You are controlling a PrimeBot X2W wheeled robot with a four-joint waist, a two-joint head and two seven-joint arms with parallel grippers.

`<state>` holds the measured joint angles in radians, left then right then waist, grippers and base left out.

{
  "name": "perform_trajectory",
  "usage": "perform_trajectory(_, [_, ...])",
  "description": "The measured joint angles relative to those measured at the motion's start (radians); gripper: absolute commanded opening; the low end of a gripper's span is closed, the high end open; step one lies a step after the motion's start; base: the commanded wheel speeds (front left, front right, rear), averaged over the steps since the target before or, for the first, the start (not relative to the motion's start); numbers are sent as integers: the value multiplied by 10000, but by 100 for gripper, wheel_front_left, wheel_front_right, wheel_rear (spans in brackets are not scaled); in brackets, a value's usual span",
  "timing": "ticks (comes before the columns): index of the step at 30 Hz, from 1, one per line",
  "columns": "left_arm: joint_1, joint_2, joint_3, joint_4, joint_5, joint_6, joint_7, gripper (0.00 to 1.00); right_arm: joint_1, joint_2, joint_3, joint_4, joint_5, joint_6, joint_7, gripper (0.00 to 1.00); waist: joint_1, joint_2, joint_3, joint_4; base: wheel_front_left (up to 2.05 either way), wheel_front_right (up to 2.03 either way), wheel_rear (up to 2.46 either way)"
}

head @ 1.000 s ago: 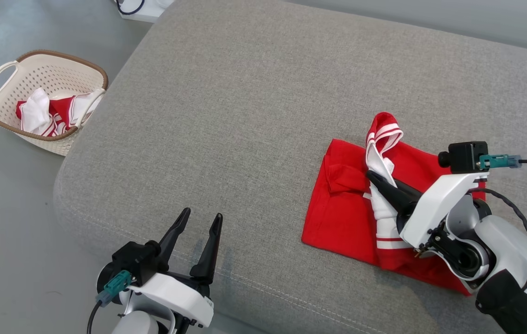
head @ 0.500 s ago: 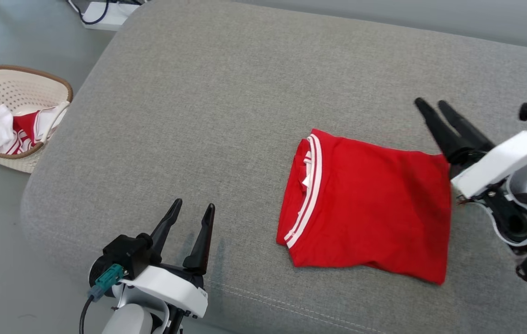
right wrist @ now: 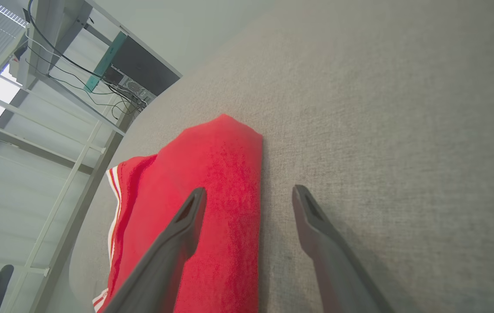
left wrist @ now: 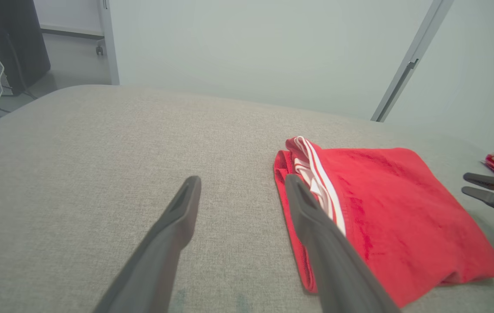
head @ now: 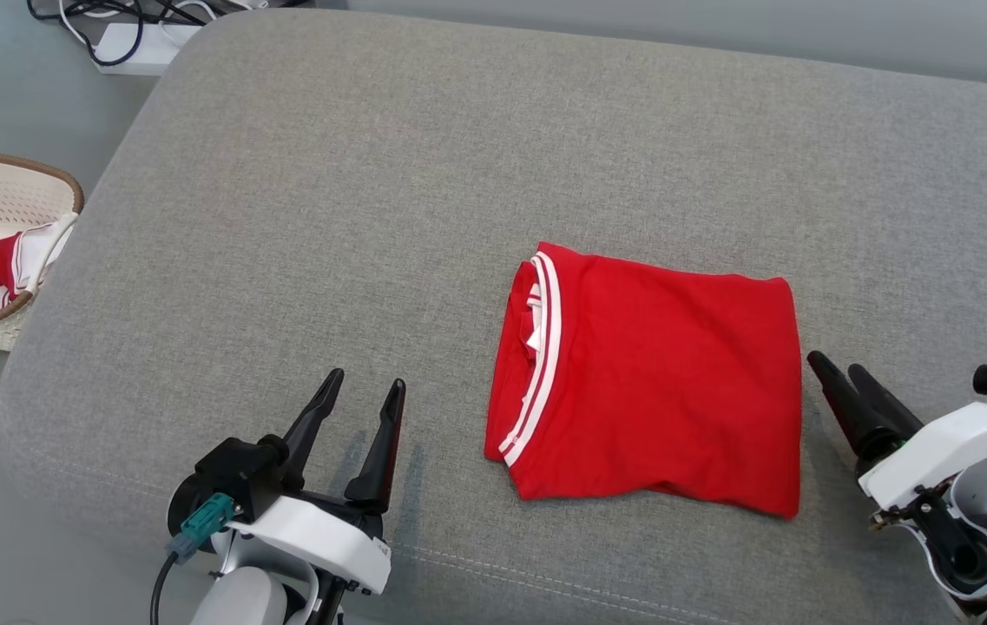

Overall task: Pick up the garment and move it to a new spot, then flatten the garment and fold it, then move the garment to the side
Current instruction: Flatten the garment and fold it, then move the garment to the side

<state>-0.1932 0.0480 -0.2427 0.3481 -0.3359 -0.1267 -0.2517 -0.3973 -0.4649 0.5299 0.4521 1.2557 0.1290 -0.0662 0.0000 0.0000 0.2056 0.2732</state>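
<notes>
Right gripper (head: pixel 833 363) has let go and drawn back toward the cushion's front right corner. The striped flap it was carrying a second ago is now lying closed. The camera has swung too, so the basket's drift in the head view is no real move.

- Grey sofa cushion (head: pixel 371 174): taking up most of the scene and serving as the work surface.
- Red T-shirt (head: pixel 667 391): lying on the cushion, right of its middle and toward its front seam, as a folded rectangle, fairly flat, with loose layers showing at the edge facing the cushion's left.
- Wicker-rimmed laundry basket (head: pixel 24 163): sitting on the floor off the cushion's left edge, holding more red and white clothes.
- Left gripper (head: pixel 368 378): hovering over the cushion's front left part, fingers spread wide and holding nothing.
- Right gripper: fingers parted and empty. In its wrist view one finger is lying over the shirt's edge and the other over bare cushion.
- White-striped trim (head: pixel 541 347): running along the shirt's edge that faces the cushion's left.

Judgement: folding is looking finished, and the move to the side is coming up. That calls for a pinch through every layer at an edge, probably from both sides, then a low carry or slide so the stack is not opening.
</notes>
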Motion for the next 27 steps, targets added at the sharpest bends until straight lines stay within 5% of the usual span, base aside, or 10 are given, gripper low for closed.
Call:
perform_trajectory(20, [-7,-6,-65,-109,-2,0,0,100,-563,566,614,993,29,-31,502,100,0,0,352,787,0,0,0])
perform_trajectory(21, [-7,-8,-65,-109,-2,0,0,100,-586,575,667,965,56,-31,602,91,0,0,342,794,0,0,0])
perform_trajectory(22, [-7,-12,-65,-109,-2,0,0,100,-607,579,750,913,84,-31,688,48,0,0,329,797,0,0,0])
perform_trajectory(24, [-6,-13,-61,-109,-4,0,0,100,-625,637,926,794,130,-29,780,0,0,1,296,784,0,0,0])
perform_trajectory(27, [0,4,-23,-107,-4,0,0,100,-610,855,1024,723,314,-29,802,0,0,0,209,671,0,0,0])
